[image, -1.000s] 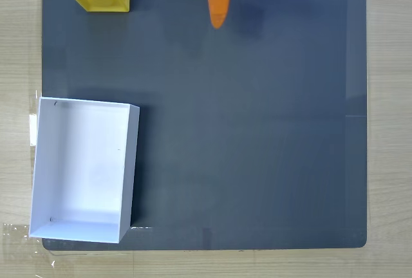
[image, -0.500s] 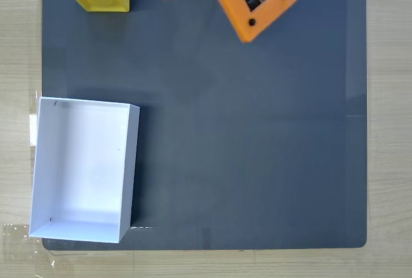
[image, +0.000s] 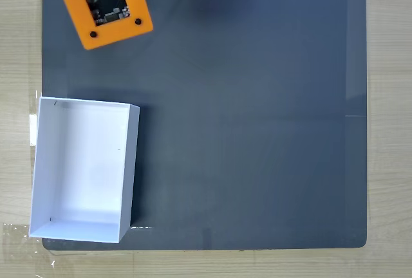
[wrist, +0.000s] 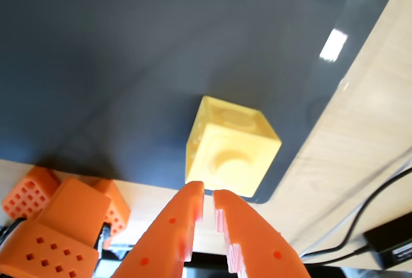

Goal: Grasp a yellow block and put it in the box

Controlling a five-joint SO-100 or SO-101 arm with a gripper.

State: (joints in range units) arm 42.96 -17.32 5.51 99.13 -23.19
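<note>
From the fixed view, looking straight down, the arm's orange camera housing (image: 103, 4) with its exposed circuit board sits over the top left corner of the dark grey mat (image: 257, 130). The white box (image: 38, 162) lies empty at the mat's lower left edge, partly overhanging onto the pale wooden table (image: 389, 162), well apart from the arm. The fingers themselves are beyond the top edge of the picture here, so this angle tells nothing about them.

In the wrist view the yellow block (wrist: 232, 149) stands on the mat near its corner, just ahead of the gripper (wrist: 209, 197), with its round stud facing up and toward the lens. The two orange fingers (wrist: 177, 226) are pressed nearly together, only a thin slit between them, holding nothing, their tips just short of the block's near lower edge. A black cable (wrist: 360, 217) trails across the table to the right.

The block looks like light, hollow, hard plastic: stiff enough not to crush, but glossy, so it could slide or twist in a skewed pinch. I'd say the jaws must spread wide first, then close squarely on two opposite flat sides, below the stud.
</note>
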